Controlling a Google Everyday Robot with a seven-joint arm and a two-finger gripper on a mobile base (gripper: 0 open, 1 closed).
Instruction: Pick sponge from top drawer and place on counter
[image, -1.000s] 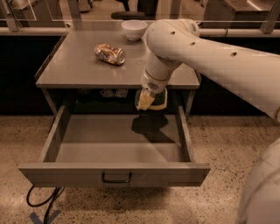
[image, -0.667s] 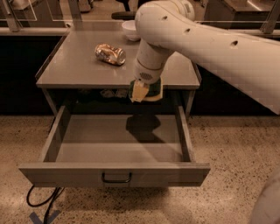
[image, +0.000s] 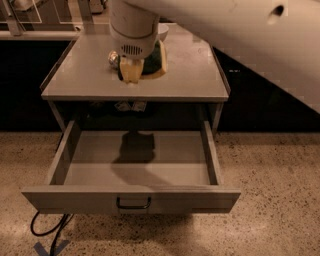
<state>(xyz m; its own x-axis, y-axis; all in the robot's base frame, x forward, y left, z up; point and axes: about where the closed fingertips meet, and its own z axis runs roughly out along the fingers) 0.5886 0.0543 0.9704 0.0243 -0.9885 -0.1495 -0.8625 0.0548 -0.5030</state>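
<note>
Evidently light and squashy, the green-and-yellow foam sponge (image: 154, 59) sits clenched by its edge in the fingers of the white gripper (image: 131, 75), over the square grey metal tabletop (image: 200, 75).

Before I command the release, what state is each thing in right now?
gripper: over the counter, shut on the sponge.
sponge: held over the counter; contact with the top cannot be told.
top drawer: pulled open, no sponge inside.
counter: bears a can.
can: lying on the counter, mostly hidden by the arm.
</note>
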